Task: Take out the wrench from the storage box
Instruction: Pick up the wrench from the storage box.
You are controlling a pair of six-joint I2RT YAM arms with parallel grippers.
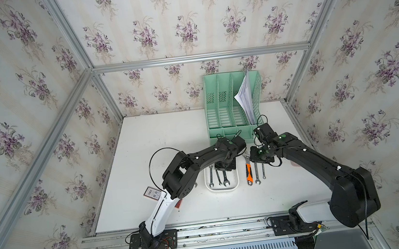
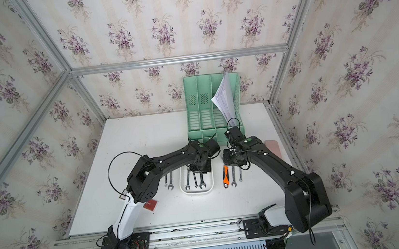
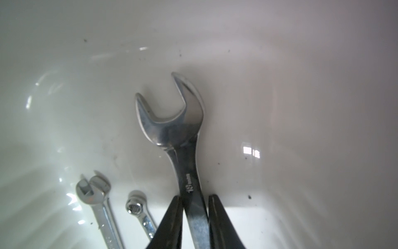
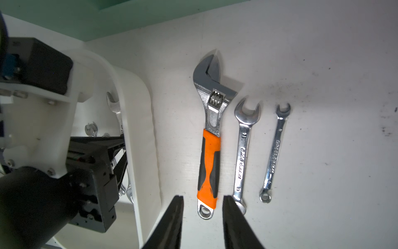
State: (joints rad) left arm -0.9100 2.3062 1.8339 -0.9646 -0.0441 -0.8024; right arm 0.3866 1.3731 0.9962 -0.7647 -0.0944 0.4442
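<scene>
The storage box [image 1: 221, 190] [image 2: 196, 192] is a shallow white tray at mid-table. My left gripper [image 3: 195, 199] reaches down into it and is closing on the shank of the largest wrench [image 3: 172, 120] [image 1: 225, 179], whose open-ended head is still inside the box [image 3: 301, 107]. Two smaller wrenches [image 3: 94, 189] [image 3: 135, 207] lie beside it in the tray. In both top views the left wrist hides the jaws. My right gripper [image 4: 202, 200] hovers open just right of the box, holding nothing, over the end of an orange-handled adjustable wrench [image 4: 210, 155].
Right of the box, the adjustable wrench [image 1: 249, 173] and two spanners [image 4: 243, 151] [image 4: 275, 151] lie in a row on the table. Two more spanners [image 2: 168, 181] lie left of the box. A mint-green file organizer [image 1: 232, 106] with papers stands behind. A card [image 1: 152, 193] lies under the left arm.
</scene>
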